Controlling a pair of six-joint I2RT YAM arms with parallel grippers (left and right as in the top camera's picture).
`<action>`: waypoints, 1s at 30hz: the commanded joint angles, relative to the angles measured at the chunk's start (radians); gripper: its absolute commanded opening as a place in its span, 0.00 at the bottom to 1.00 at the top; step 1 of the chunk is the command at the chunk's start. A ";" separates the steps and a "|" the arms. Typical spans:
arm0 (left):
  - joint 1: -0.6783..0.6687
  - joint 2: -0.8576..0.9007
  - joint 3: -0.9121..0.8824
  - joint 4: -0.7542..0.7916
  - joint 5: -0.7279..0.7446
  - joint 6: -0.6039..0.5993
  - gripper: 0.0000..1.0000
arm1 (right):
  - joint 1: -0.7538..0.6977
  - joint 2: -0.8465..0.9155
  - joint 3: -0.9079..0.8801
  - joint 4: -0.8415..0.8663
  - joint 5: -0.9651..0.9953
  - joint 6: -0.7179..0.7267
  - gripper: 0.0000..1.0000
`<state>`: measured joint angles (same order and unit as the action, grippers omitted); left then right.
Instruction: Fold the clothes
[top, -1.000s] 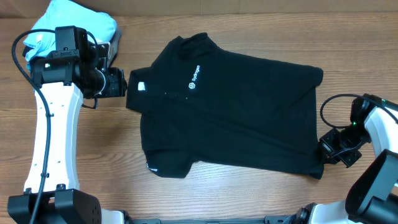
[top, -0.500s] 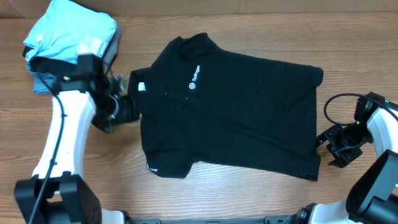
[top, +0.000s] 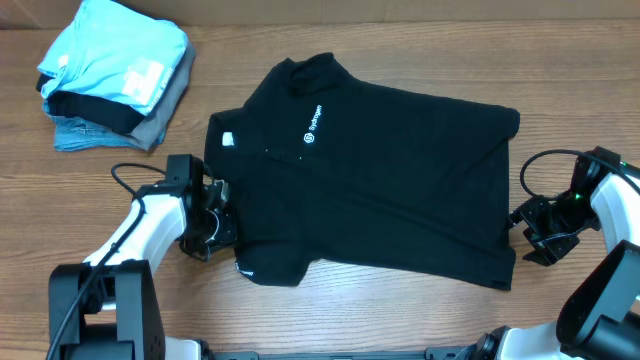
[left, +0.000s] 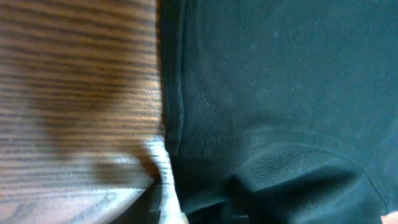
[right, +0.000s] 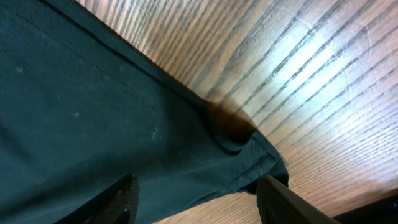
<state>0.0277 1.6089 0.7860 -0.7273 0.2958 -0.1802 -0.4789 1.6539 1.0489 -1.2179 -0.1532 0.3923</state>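
Now left gripper (top: 222, 213) has dropped to the lower sleeve of the shirt (top: 380, 190) (grip unclear); right gripper (right: 202, 202) gapes beside the hem.

Bare wooden table (top: 400, 305) lies open along the near edge and between the black short-sleeved collared shirt (top: 370, 180) and the stack of folded light-blue, grey and denim garments (top: 110, 75), which blocks the far-left corner.

One black shirt (top: 380, 190), one pile of folded garments (top: 115, 75), two robot arms (top: 140, 225), one table (top: 400, 40).
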 joint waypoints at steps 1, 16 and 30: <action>-0.004 -0.010 -0.047 0.019 -0.003 -0.050 0.05 | -0.005 -0.024 0.013 0.005 -0.009 -0.008 0.64; 0.149 -0.020 0.241 -0.381 -0.215 -0.063 0.23 | 0.003 -0.023 0.012 0.028 -0.053 -0.098 0.68; 0.142 -0.020 0.254 -0.352 -0.163 -0.017 0.63 | 0.126 -0.023 -0.185 0.243 -0.155 -0.079 0.54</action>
<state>0.1738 1.6028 1.0145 -1.0878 0.1043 -0.2359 -0.3779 1.6535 0.9146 -0.9932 -0.2905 0.2775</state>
